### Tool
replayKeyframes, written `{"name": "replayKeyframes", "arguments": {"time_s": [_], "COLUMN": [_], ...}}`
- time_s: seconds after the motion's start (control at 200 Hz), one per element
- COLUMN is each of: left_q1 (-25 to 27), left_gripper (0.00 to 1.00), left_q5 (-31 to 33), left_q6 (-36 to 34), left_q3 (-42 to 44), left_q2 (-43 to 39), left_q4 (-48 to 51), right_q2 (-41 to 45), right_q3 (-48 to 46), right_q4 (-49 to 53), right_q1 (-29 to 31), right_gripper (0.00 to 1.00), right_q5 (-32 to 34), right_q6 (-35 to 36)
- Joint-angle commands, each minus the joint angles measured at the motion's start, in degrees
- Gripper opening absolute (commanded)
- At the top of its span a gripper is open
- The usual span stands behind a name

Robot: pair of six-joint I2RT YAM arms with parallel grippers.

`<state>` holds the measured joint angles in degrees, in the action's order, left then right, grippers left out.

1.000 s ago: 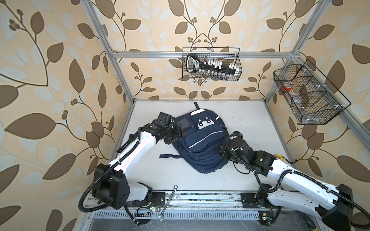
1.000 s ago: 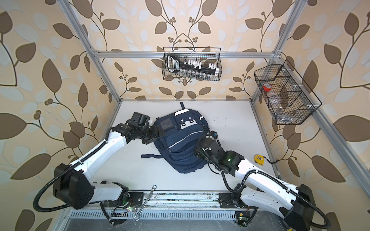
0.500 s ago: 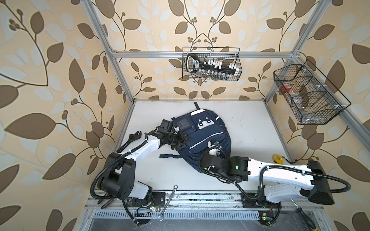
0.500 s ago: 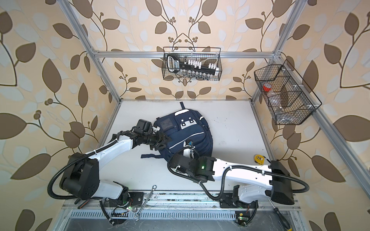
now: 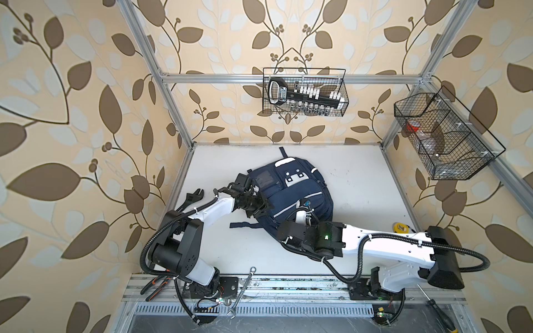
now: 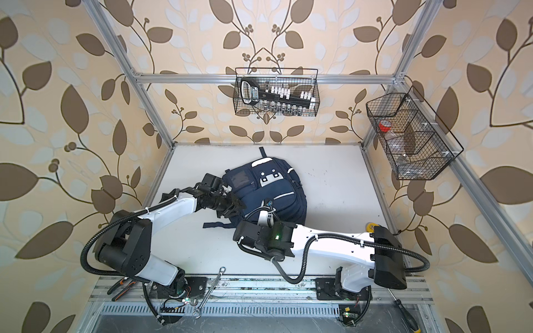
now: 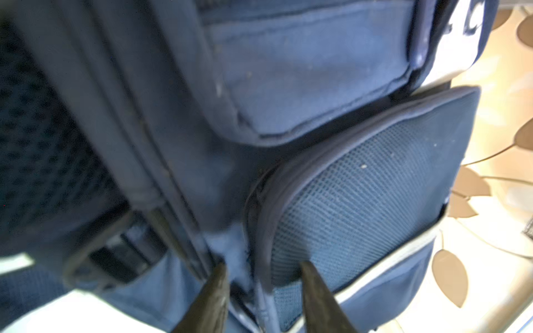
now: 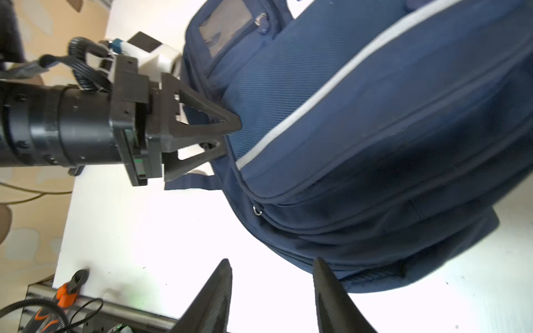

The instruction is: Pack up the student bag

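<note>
The student bag (image 5: 291,196) lies mid-frame in both top views, long axis running up the frame, with the left gripper (image 7: 261,265) nearer, narrow jaws astride the mesh pocket (image 7: 360,201) edge on its left flank, clamped or not I cannot tell, and the right gripper (image 8: 271,265) half-spread and empty beside its lower end.

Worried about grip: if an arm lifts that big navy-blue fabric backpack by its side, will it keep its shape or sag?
Probably sags: the navy-blue fabric backpack lies slumped and creased. Its loose strap would likely trail. The woven cloth looks grippy rather than slippery.
</note>
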<state>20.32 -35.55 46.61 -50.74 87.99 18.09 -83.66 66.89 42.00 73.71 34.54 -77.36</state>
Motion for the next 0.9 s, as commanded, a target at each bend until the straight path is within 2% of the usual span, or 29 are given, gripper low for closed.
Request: {"name": "replayKeyframes", "arguments": {"time_s": [0.0, 0.15, 0.215, 0.355, 0.445, 0.51, 0.61, 0.71, 0.82, 0.9], "left_q1": [2.18, 3.94, 4.11, 4.13, 4.27, 4.79, 6.01, 6.23, 6.23, 6.23], "left_gripper": [0.29, 0.15, 0.0, 0.0, 0.0, 0.0, 0.0, 0.0, 0.0, 0.0], "left_q5": [-0.91, 1.97, 1.4, -3.74, -7.99, -9.69, -9.74, -10.32, -10.94, -11.25], "left_q6": [0.15, -1.62, -2.18, -1.87, 1.88, 4.78, 4.05, 4.95, 5.5, 6.03], "left_q3": [-2.31, -7.2, -9.96, -12.67, -10.96, -9.61, -8.67, -7.37, -6.33, -5.68], "left_q2": [1.11, -0.97, -0.29, 1.16, 0.79, 0.12, -0.67, -1.06, -1.05, -1.36], "left_q4": [-2.11, -0.93, -0.04, -2.08, -8.1, -12.09, -13.56, -15.93, -17.27, -18.08], "right_q2": [-0.01, 3.06, 4.42, 6.81, 6.39, 4.41, -2.22, -10.46, -17.04, -19.04], "right_q3": [1.05, -0.72, -1.66, -2.35, -1.78, -0.43, 4.82, 12.29, 18.21, 19.04], "right_q4": [3.53, 2.97, 3.34, 2.57, 2.31, 1.98, 4.47, 13.33, 17.05, 19.01], "right_q1": [0.38, 0.29, 0.28, -0.01, -1.18, -2.17, -3.65, -4.29, -6.6, -8.49], "right_gripper": [0.47, 0.47, 0.48, 0.54, 0.64, 0.71, 0.78, 0.78, 0.78, 0.78], "right_q5": [1.16, -0.66, -1.04, -0.83, -0.09, 0.6, 1.21, 4.06, 4.62, 4.79], "right_q6": [-4.54, -2.88, -3.06, -2.35, -2.14, -2.15, -3.75, -8.76, -9.56, -11.68]}}
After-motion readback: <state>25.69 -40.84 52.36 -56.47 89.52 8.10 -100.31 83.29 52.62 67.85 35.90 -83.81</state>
